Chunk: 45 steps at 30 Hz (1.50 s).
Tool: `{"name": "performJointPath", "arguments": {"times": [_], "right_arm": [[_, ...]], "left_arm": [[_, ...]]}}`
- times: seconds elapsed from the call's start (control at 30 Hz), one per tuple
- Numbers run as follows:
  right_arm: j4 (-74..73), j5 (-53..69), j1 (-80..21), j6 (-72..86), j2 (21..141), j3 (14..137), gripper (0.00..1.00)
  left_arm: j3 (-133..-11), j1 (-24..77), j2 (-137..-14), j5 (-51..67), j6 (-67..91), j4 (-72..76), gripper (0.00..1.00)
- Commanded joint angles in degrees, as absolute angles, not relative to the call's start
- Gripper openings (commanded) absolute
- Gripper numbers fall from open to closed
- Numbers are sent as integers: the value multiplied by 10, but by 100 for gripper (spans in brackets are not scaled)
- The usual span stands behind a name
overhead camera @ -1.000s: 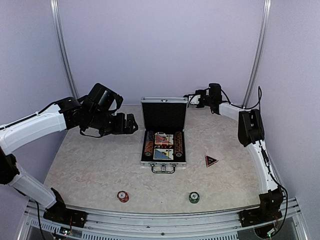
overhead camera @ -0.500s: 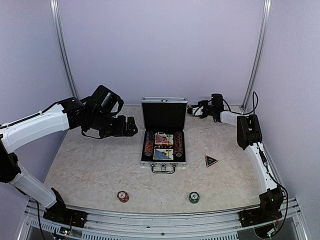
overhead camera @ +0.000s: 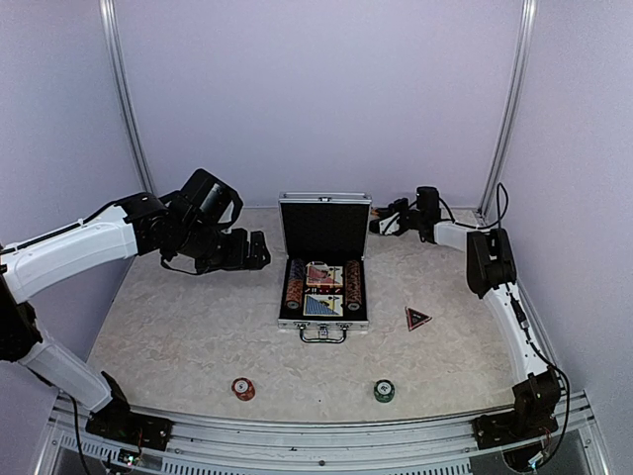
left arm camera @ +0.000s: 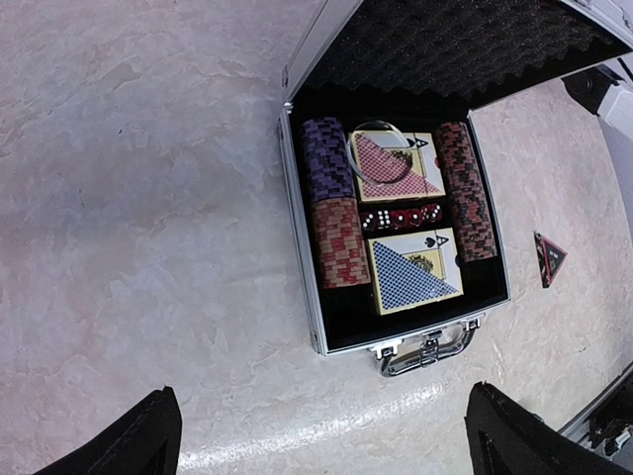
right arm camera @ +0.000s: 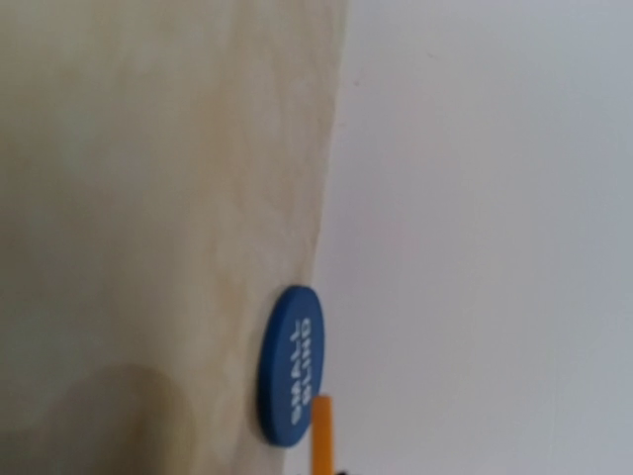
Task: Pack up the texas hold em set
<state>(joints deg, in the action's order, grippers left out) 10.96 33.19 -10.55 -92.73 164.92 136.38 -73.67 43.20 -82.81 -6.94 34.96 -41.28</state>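
The silver case of the texas hold em set lies open mid-table, lid upright. Inside, the left wrist view shows chip stacks, a red deck under a clear round disc, a blue deck and red dice. My left gripper hovers left of the case, open and empty, fingertips wide apart. My right gripper is low by the lid's right rear, shut on a thin orange disc seen edge-on. A blue "small blind" disc lies flat just beyond.
A red-black triangle marker lies right of the case. A red chip stack and a green chip stack stand near the front edge. The back wall rises right behind the blue disc.
The right arm has folded down and brought its gripper lower, toward the table beside the lid. The left arm has shifted only slightly.
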Motion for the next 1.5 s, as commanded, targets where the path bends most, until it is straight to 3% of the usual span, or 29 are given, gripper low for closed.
{"name": "performJointPath", "arguments": {"times": [0.0, 0.5, 0.73, 1.3, 1.47], "right_arm": [[90, 334, -114, -1002, 1663, 1380, 0], [100, 324, -129, -1077, 1669, 1372, 0], [-47, 326, -130, -1097, 1637, 1378, 0], [-179, 379, -129, -957, 1543, 1364, 0], [-49, 398, -122, -804, 1478, 1273, 0]], "left_arm": [[-735, 426, -830, -80, 353, -416, 99], [-716, 420, -831, -73, 343, -401, 99], [-700, 415, -819, -68, 343, -397, 99], [-654, 412, -762, -57, 355, -373, 99], [-658, 412, -754, -65, 352, -366, 99]]}}
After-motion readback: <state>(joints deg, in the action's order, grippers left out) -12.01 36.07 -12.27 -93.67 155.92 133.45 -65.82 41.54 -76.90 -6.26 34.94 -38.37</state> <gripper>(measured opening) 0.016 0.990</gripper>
